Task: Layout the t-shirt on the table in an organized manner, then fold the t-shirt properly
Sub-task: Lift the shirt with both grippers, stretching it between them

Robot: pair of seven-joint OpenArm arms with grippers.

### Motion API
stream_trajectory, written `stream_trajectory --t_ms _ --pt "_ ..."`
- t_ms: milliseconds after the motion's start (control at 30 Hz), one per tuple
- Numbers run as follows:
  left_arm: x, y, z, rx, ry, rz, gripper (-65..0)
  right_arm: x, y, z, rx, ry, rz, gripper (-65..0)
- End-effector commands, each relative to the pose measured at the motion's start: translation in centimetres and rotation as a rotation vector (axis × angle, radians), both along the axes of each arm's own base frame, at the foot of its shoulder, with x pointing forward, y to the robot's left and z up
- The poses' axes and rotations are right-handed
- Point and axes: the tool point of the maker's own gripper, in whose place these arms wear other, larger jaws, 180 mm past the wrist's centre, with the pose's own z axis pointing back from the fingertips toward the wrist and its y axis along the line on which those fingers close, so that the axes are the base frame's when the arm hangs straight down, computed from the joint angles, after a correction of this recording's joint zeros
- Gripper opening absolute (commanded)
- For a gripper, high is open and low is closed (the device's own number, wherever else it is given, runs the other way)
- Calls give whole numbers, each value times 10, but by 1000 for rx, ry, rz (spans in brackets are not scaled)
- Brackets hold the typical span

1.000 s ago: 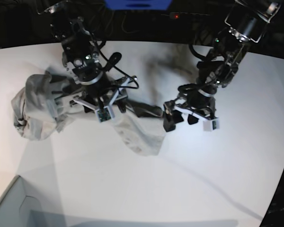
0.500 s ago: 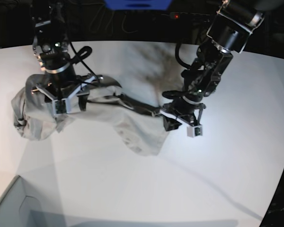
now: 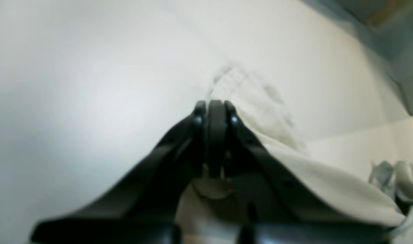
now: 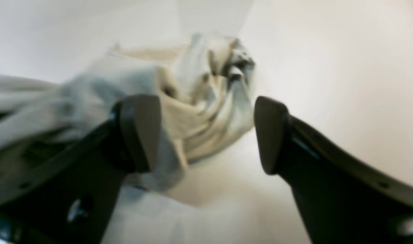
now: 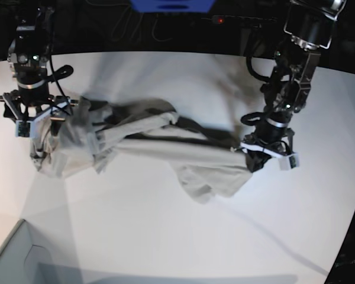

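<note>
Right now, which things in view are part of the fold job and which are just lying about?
Job:
- t-shirt, bunched and stretched across the table
- left gripper, shut on the t-shirt
- right gripper, open over a bunched end

Lying about:
- grey box corner
- blue object at the far edge

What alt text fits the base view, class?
A crumpled shirt lies stretched across a white table between two robot arms. The left hand pinches one end shut; the right hand hangs open over the other.
</note>
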Motion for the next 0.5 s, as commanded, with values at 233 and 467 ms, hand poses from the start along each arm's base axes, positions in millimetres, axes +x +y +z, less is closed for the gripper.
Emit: stream_trajectory --t_ms 233,467 --pt "-5 30 11 -5 -49 76 -649 1 55 -6 49 -2 142 -189" --pt "-13 36 4 11 -26 75 -649 16 80 -12 77 -1 198 -192"
